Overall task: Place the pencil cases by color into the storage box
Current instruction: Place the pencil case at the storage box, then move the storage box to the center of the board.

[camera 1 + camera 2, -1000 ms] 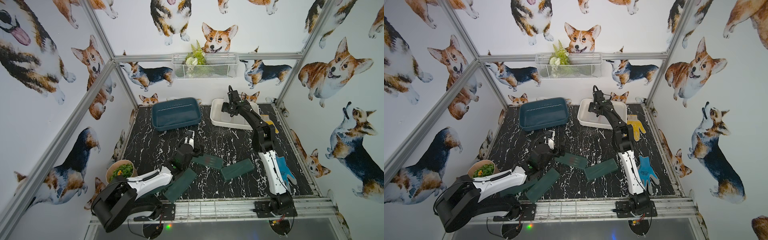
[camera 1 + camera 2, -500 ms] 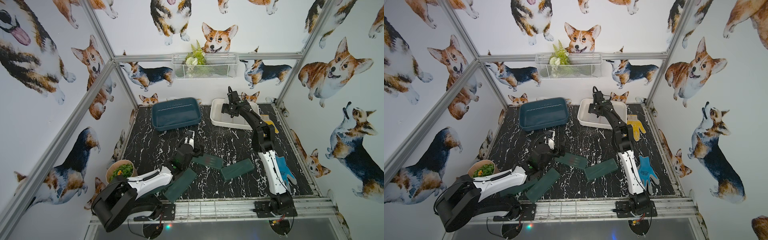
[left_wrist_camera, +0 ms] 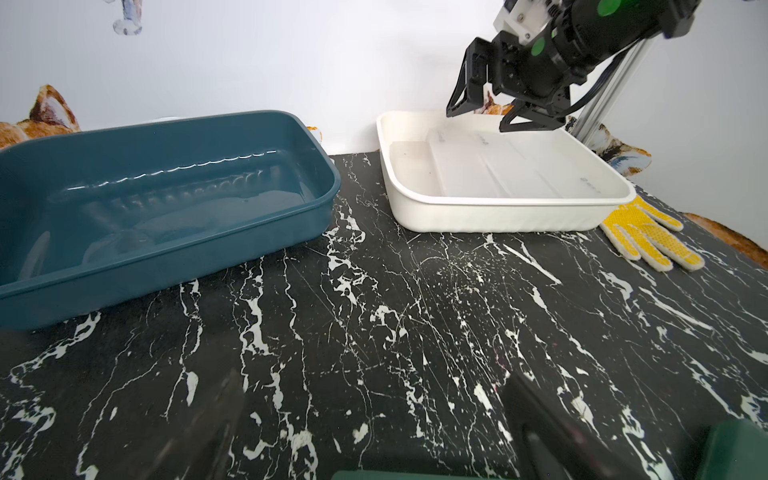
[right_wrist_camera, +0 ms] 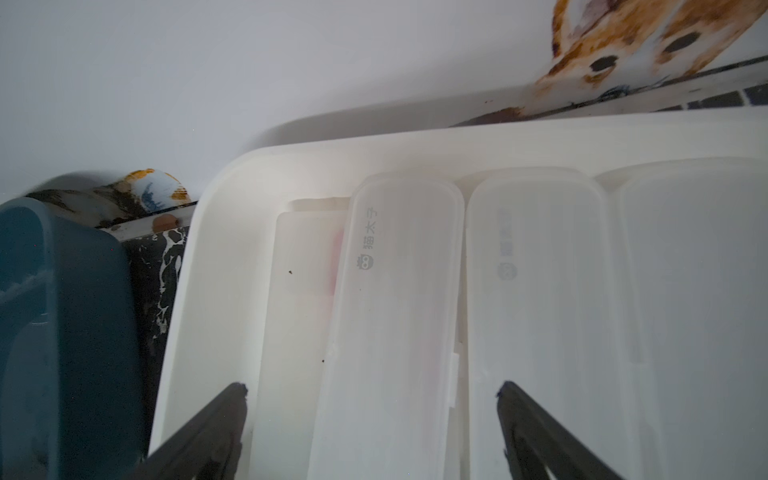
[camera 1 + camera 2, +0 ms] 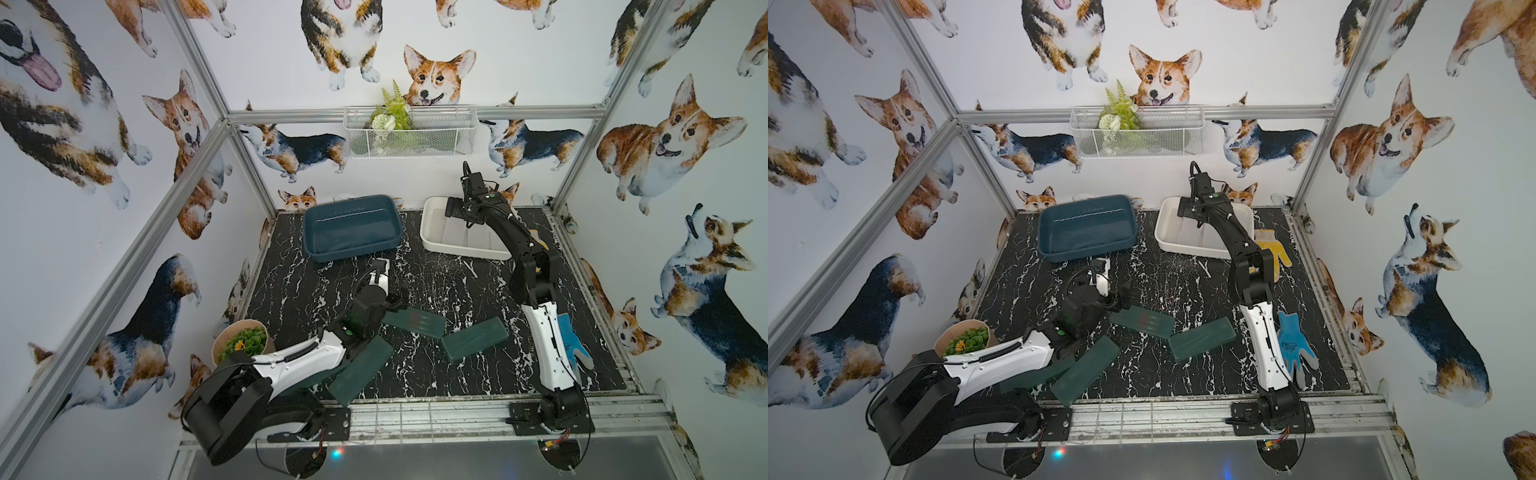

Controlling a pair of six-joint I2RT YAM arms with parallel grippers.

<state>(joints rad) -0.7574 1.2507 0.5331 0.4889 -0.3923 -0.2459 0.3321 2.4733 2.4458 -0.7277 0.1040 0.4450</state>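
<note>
**White cases boxed, green ones out on the table**

In both top views my right gripper (image 5: 455,210) hangs over the white box (image 5: 457,249) at the back edge of the table (image 5: 457,291), a little left of its middle. The dark blue box (image 5: 316,249) beside it shows no case inside. Four green cases (image 5: 413,323) lie toward the front, and my left gripper (image 5: 392,284) sits just beside one. Another green case (image 5: 1086,372) reaches the front edge, so a careless nudge could tip it off.

In the left wrist view the jaws stand wide apart over bare table, with only a green corner and the edge of another green case in sight. I think closing from here would clip that end and spin the case rather than grip it.

In the right wrist view the jaws are apart, one on either side of a white case (image 4: 395,291). It lies in the box beside its fellows and seems to rest partly on one. If I lift crooked, a finger could hook its rim and drag it out.
</note>
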